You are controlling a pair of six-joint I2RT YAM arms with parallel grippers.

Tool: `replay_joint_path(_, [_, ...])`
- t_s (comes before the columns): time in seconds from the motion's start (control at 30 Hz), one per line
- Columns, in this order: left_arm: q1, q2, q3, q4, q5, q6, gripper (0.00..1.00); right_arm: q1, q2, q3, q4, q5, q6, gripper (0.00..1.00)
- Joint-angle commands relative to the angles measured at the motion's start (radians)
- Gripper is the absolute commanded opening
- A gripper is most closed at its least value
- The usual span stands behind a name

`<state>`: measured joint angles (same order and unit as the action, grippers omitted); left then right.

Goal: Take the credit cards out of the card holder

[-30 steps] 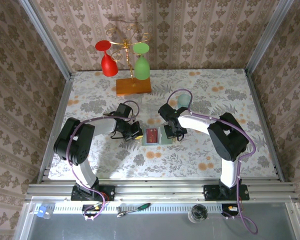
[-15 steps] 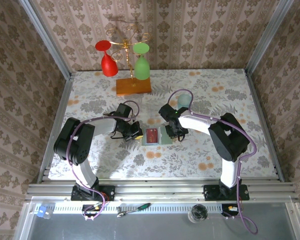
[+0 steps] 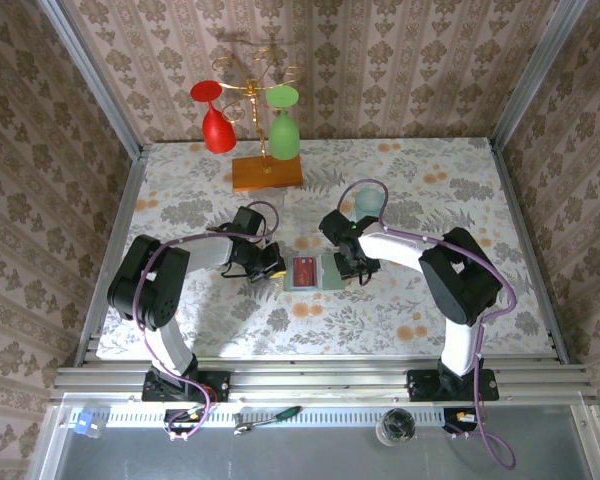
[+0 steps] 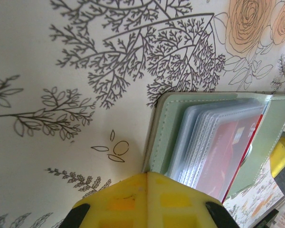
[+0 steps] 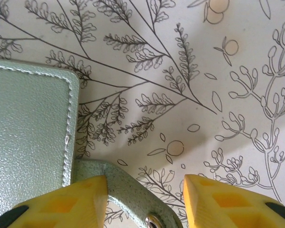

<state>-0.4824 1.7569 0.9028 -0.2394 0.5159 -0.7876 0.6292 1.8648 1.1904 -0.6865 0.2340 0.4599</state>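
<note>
Currently the left gripper (image 4: 147, 176) is pinched closed beside the card holder (image 4: 165, 123); the right gripper (image 5: 145, 185) is spread wide astride its strap (image 5: 126, 187).

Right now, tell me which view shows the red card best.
Left wrist: the red card sits close up behind clear sleeves in the open card holder. Top external gives a small red patch on the holder's left panel. Right wrist catches the holder's bare pale panel.

1 open bifold card holder (image 3: 330, 271), pale green inside; 1 red card (image 3: 304, 271) in its clear sleeves (image 4: 199, 137); 2 black-and-white robot arms (image 3: 170, 270) (image 3: 435, 262); 2 hanging wine glasses, 1 red glass (image 3: 216, 128) and 1 green glass (image 3: 283, 132); 1 gold wire rack (image 3: 255, 85); 1 orange-brown wooden slab (image 3: 267, 173); 1 pale teal cup (image 3: 365, 200).
</note>
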Motion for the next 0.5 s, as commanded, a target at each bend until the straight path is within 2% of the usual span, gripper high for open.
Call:
replay_joint_path(0.0, [-0.001,0.03,-0.018,-0.041,-0.02,0.026,0.0,-0.006,-0.031,-0.031,-0.074,0.065,0.023,0.48])
replay_joint_path(0.47, [-0.002,0.03,-0.013,-0.054,-0.024,0.027,0.0,-0.039,-0.06,-0.059,-0.063,0.052,0.022,0.46])
